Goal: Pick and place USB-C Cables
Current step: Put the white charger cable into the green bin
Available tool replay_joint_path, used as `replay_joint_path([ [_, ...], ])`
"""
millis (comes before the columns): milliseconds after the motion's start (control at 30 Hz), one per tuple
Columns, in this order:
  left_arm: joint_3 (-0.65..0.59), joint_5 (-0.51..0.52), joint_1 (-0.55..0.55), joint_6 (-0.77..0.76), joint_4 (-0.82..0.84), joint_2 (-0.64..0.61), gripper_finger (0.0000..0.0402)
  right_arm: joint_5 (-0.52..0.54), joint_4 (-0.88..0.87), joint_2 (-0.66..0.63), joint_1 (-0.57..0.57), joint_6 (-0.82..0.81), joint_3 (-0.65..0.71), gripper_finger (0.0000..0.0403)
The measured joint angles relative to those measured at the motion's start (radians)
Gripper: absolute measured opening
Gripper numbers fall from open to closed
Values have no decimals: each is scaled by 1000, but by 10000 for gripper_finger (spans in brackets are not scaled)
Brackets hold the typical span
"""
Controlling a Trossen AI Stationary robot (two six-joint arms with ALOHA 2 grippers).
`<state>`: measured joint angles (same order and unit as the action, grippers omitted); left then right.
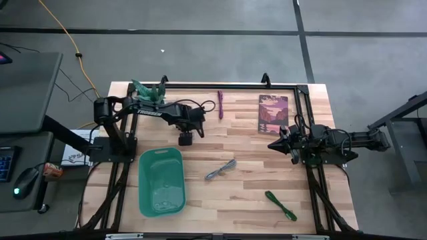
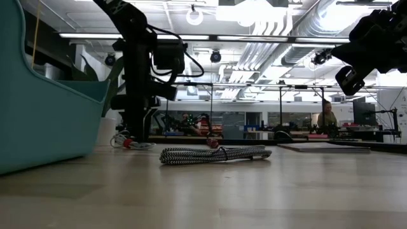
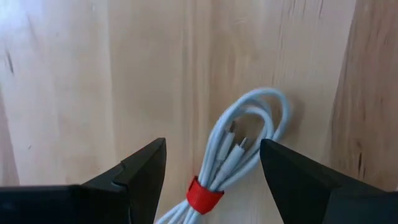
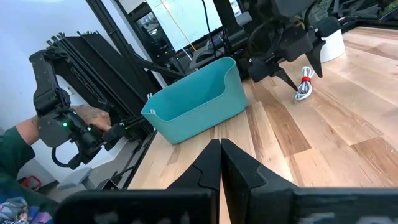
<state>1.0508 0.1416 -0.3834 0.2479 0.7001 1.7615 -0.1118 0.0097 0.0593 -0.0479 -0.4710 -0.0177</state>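
Directly under the left tool (image 3: 211, 180), fingers spread wide: the white cable with red tie (image 3: 239, 155) lies flat on the bench (image 1: 253, 193), between the fingertips, long axis crossing the gap. A straight drop should straddle it. Teal bin (image 1: 161, 181) just beside. Grey cable (image 1: 221, 169), green cable (image 1: 281, 205), maroon cable (image 1: 220, 104) well apart. Right tool (image 4: 220, 162) waits, pressed together, at the bench's right edge.
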Motion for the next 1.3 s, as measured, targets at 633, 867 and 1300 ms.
replay_joint_path([
  [633,0,-110,0,28,15,-12,239,0,0,0,0,0,0,0],
  [867,-20,-93,4,64,-9,-11,239,0,0,0,0,0,0,0],
  [1300,-59,-47,5,78,-56,-4,239,0,0,0,0,0,0,0],
])
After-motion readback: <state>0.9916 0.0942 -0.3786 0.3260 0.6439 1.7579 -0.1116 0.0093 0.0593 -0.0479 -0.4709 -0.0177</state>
